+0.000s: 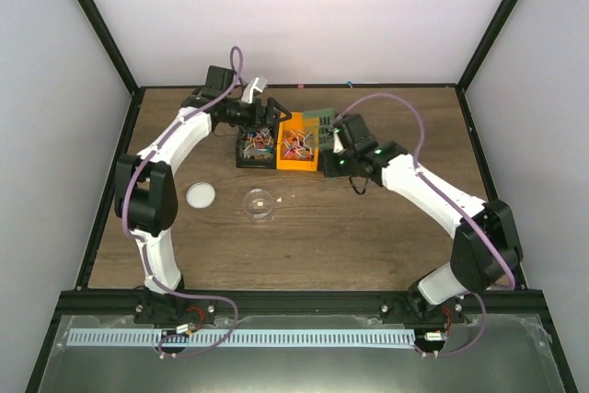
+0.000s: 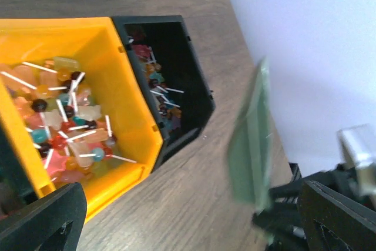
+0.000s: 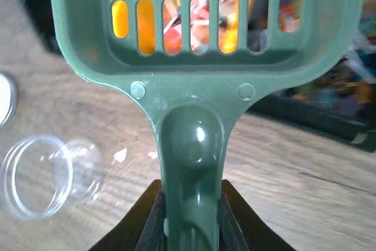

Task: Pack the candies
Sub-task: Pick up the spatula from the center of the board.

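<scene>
The candies fill an orange bin [image 1: 296, 146] and a black bin [image 1: 256, 143] at the far middle of the table. In the left wrist view they lie in the orange bin [image 2: 64, 121] and in a black bin [image 2: 155, 80]. My right gripper [image 3: 192, 204] is shut on the handle of the green scoop [image 3: 194, 57]. The slotted scoop blade hovers at the orange bin's right side [image 1: 322, 124], and candies [image 3: 200, 22] show through its slots. My left gripper [image 2: 188, 227] is open and empty, held over the bins [image 1: 262, 126].
A small clear round jar [image 1: 259, 204] sits open on the table in front of the bins and also shows in the right wrist view [image 3: 41, 174]. Its white lid [image 1: 200, 194] lies to its left. The back wall is close behind the bins.
</scene>
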Robot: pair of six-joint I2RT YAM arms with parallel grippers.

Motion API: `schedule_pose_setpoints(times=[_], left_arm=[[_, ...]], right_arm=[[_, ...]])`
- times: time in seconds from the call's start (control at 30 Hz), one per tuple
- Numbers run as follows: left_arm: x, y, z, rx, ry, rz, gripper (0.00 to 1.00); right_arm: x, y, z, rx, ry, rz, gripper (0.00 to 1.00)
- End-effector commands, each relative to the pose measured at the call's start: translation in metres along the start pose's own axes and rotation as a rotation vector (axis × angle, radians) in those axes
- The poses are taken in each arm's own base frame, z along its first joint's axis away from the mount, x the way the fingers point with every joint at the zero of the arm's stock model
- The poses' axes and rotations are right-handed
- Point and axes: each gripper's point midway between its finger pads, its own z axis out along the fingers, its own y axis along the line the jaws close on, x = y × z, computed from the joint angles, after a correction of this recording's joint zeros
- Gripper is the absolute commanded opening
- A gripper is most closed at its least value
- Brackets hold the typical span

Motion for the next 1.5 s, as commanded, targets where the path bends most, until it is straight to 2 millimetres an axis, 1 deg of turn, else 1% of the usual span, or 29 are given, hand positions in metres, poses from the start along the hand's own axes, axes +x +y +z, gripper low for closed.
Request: schedule_pose_setpoints(times=[0.0,0.1,0.13,0.2,0.27,0.43,0.5,0.63,0.73,0.8,0.87,0.9,1.0,1.07,1.23,1.43,1.47], left_arm=[[0.001,-0.022,0.0,0.097,0.025,0.017,1.0],[0.005,-0.025,-0.002,0.101,0.03,0.024,0.97],[0.008,-0.024,-0.002,0.103,0.034,0.024,0.95],[0.015,-0.024,-0.002,0.108,0.047,0.021,0.89],[0.026,-0.02,-0.002,0.111,0.066,0.006,0.83],[0.048,-0.013,-0.003,0.106,0.098,-0.016,0.73],[0.054,-0.012,-0.002,0.112,0.111,-0.023,0.65],[0.06,-0.011,-0.002,0.116,0.119,-0.025,0.54],[0.057,-0.012,-0.001,0.121,0.116,-0.026,0.46],[0.054,-0.012,0.001,0.122,0.113,-0.031,0.45],[0.051,-0.011,0.002,0.121,0.109,-0.036,0.57],[0.05,-0.011,0.002,0.12,0.107,-0.036,0.59],[0.046,-0.01,0.003,0.113,0.1,-0.031,0.63],[0.045,-0.01,0.004,0.112,0.099,-0.025,0.63],[0.047,-0.004,0.007,0.096,0.111,-0.029,0.55],[0.051,0.002,0.009,0.086,0.12,-0.045,0.47],[0.051,0.003,0.01,0.083,0.121,-0.05,0.42]], right_arm=[[0.015,0.052,0.014,-0.126,0.051,-0.137,0.09],[0.032,0.075,0.023,-0.144,0.086,-0.192,0.09],[0.035,0.08,0.025,-0.145,0.096,-0.198,0.09],[0.04,0.085,0.029,-0.143,0.108,-0.2,0.09],[0.038,0.086,0.029,-0.138,0.102,-0.199,0.08],[0.028,0.088,0.025,-0.122,0.078,-0.22,0.08],[0.025,0.089,0.026,-0.119,0.077,-0.232,0.08],[0.023,0.09,0.027,-0.116,0.078,-0.244,0.08],[0.024,0.09,0.028,-0.121,0.084,-0.245,0.08],[0.026,0.091,0.028,-0.128,0.091,-0.247,0.08],[0.028,0.092,0.029,-0.132,0.099,-0.249,0.08],[0.029,0.092,0.03,-0.133,0.102,-0.25,0.08],[0.029,0.093,0.029,-0.138,0.105,-0.258,0.08],[0.03,0.093,0.028,-0.14,0.107,-0.267,0.08],[0.032,0.094,0.028,-0.148,0.116,-0.279,0.08],[0.036,0.103,0.031,-0.18,0.13,-0.28,0.07],[0.037,0.105,0.032,-0.182,0.133,-0.281,0.08]])
